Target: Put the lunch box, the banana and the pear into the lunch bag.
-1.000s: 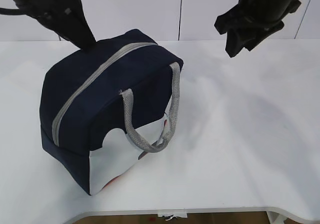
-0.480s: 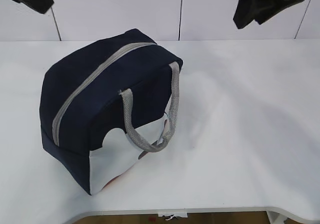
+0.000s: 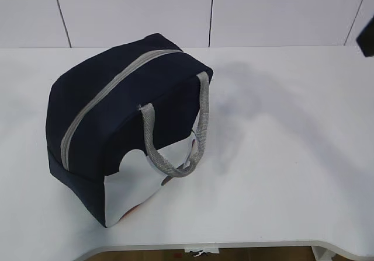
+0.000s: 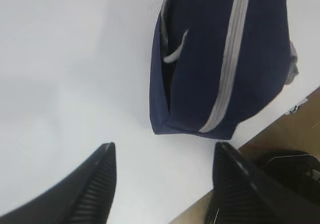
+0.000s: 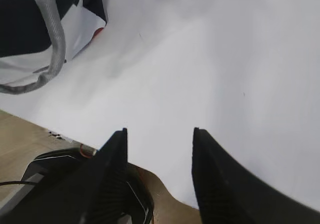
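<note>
Left hand [image 4: 162,184] hung spread wide above the counter [image 4: 65,73], nothing between its two dark fingers [image 4: 97,184], touching nothing, the lunch bag [image 4: 220,58] lying beyond its tips with a strip of bare counter between. Right hand [image 5: 159,174] likewise parted, moderately wide, empty, held clear above the counter's front edge, well apart from the lunch bag [image 5: 30,13], only a corner of which showed at upper left of the right wrist view along with a loop of grey handle [image 5: 52,43]. In the exterior view neither hand visible; only a dark sliver at the right edge, too small to identify. Lunch bag [image 3: 123,115] stood on the counter [image 3: 280,144], upright, grey zipper [image 3: 105,94] running diagonally across its upper face and looking shut along its visible length. One grey handle [image 3: 175,138] drooped over the white lower panel [image 3: 140,185]. A small red mark on that panel, hard to make out. Bag's interior hidden; no sight of lunch box, banana or pear anywhere on the counter around the bag. Zipper's pull not discernible.
</note>
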